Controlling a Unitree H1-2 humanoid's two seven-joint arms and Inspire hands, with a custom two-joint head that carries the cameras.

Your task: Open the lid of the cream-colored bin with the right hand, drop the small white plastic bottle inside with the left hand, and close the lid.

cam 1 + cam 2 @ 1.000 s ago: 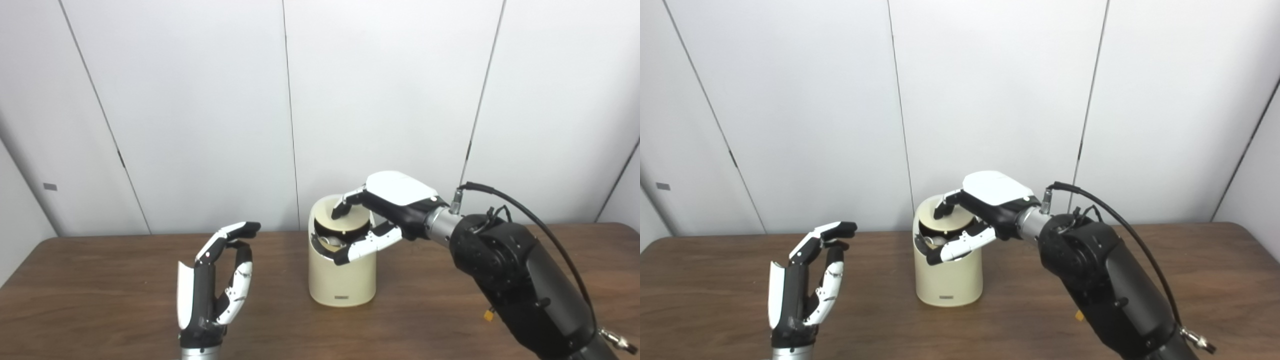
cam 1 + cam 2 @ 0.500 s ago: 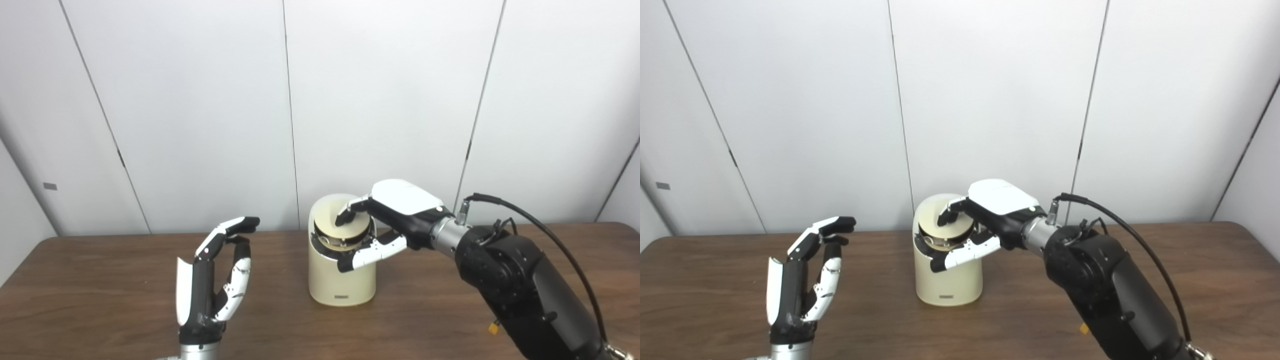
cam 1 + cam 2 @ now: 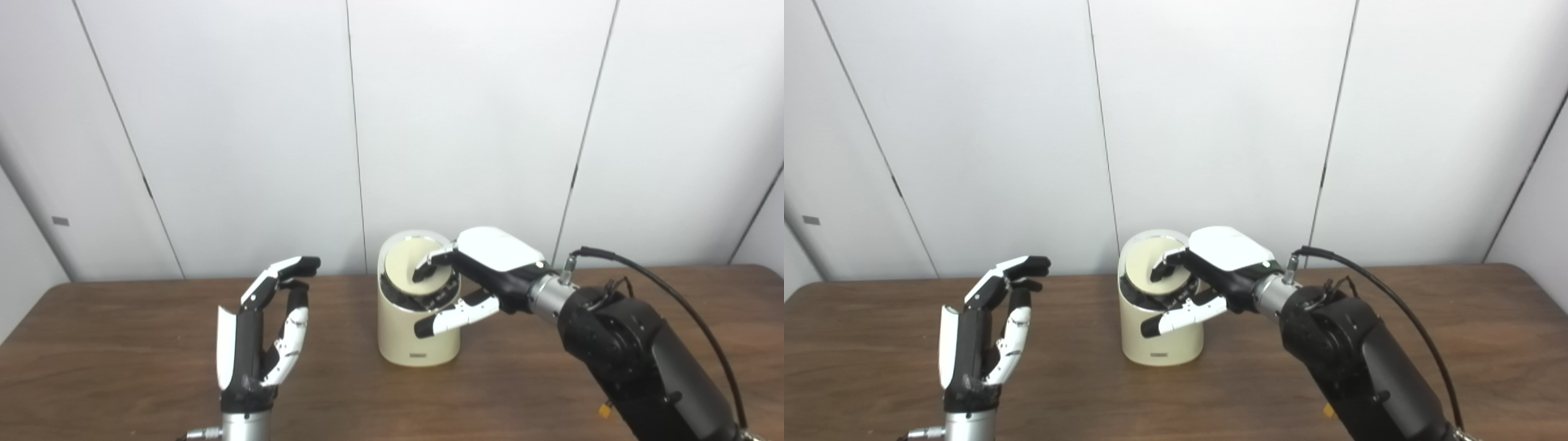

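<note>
The cream-colored bin (image 3: 416, 337) stands on the brown table (image 3: 122, 343) near its middle. Its round lid (image 3: 407, 272) sits tilted in the top opening, with a dark gap below its front edge. My right hand (image 3: 474, 275) reaches over the bin from the right, its fingers (image 3: 425, 269) resting on the lid and its thumb (image 3: 450, 318) in front of the bin wall. My left hand (image 3: 263, 343) stands upright to the left of the bin, open and empty. The white bottle does not show now.
White wall panels stand right behind the table. The right arm (image 3: 637, 361) and its black cable (image 3: 674, 300) cross the right half of the table. A small yellow tag (image 3: 605, 409) shows under the arm.
The lid has tipped down from nearly flat to a steeper slant under my right hand's fingers, hiding the white thing inside. The camera has tipped slightly, shifting the scene up. The left hand barely moved.
</note>
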